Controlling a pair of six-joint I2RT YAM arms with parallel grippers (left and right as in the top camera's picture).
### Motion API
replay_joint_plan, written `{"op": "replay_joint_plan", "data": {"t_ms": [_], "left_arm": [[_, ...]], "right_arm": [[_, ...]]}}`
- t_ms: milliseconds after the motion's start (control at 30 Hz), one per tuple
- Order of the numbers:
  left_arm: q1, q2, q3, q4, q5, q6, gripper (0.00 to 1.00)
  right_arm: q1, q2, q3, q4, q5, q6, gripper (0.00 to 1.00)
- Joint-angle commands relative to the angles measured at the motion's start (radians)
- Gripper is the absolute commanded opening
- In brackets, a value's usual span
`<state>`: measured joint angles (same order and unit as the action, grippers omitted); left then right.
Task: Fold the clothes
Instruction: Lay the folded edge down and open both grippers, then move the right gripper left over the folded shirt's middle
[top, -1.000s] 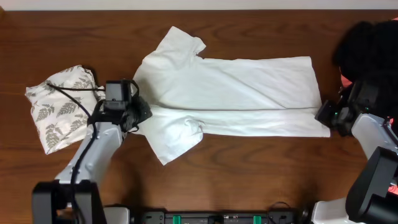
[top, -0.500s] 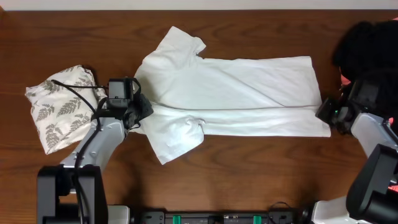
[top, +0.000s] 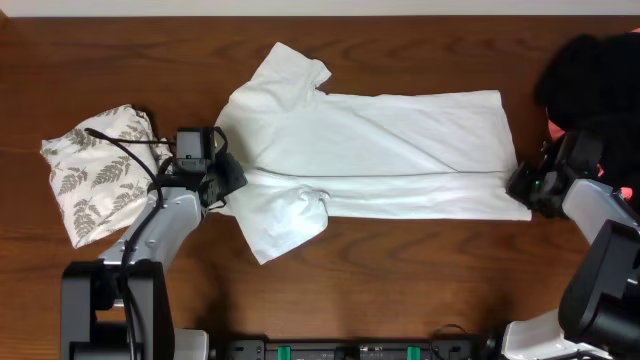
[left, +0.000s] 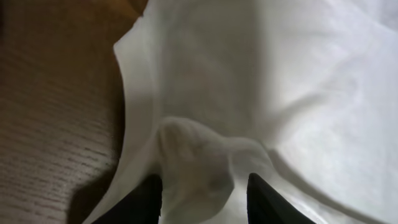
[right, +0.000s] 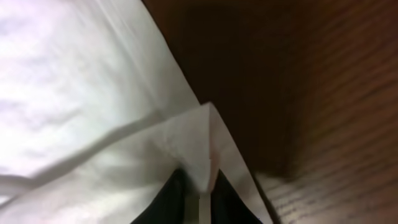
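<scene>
Left tool (left: 204, 190) stood apart around a hump of white T-shirt (top: 380, 150) beside the leaf-print garment (top: 95, 180); whether right tool (right: 199, 183) gripped the hem was unclear; either could snag and drag the fold

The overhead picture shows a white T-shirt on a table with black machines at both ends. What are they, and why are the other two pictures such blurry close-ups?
Those are two robot arms, each ending in a two-finger gripper. One picture comes from a camera fixed above the wooden table. The other two come from small cameras on the arms' wrists, so they see the cloth from very near. A white T-shirt lies spread out sideways. A leaf-print garment sits at the left, and a black garment at the right edge. The left gripper is at the shirt's sleeve end, its fingers apart with a hump of cloth between them. The right gripper has its fingers close together on the shirt's bottom corner.
</scene>
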<state>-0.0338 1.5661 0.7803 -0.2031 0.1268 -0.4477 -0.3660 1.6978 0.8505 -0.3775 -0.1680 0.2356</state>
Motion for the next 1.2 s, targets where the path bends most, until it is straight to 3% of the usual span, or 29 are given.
{"op": "replay_joint_plan", "data": {"t_ms": [0, 67, 267, 433, 533, 833, 967, 1167], "left_arm": [[0.003, 0.015, 0.002, -0.011, -0.012, 0.005, 0.45], [0.003, 0.012, 0.002, -0.013, 0.005, 0.019, 0.45], [0.003, -0.07, 0.003, -0.025, 0.124, 0.077, 0.5], [0.003, -0.217, 0.003, -0.098, 0.201, 0.077, 0.51], [0.003, -0.285, 0.003, -0.174, 0.202, 0.078, 0.52], [0.003, -0.309, 0.003, -0.35, 0.199, 0.077, 0.56], [0.003, -0.305, 0.002, -0.42, 0.209, 0.077, 0.56], [-0.001, -0.282, -0.028, -0.447, 0.254, 0.082, 0.56]], "right_arm": [[0.014, 0.0, 0.018, -0.002, -0.063, -0.06, 0.22], [0.014, -0.021, 0.021, -0.008, -0.104, -0.077, 0.29], [0.016, -0.205, 0.066, -0.055, -0.141, -0.122, 0.38], [0.079, -0.392, 0.134, -0.163, -0.151, -0.288, 0.38], [0.18, -0.452, 0.135, -0.215, -0.151, -0.439, 0.31], [0.597, -0.362, 0.135, -0.304, -0.013, -0.667, 0.27], [0.737, -0.275, 0.135, -0.303, 0.085, -0.654, 0.34], [0.763, -0.189, 0.135, -0.291, 0.142, -0.532, 0.34]]}}
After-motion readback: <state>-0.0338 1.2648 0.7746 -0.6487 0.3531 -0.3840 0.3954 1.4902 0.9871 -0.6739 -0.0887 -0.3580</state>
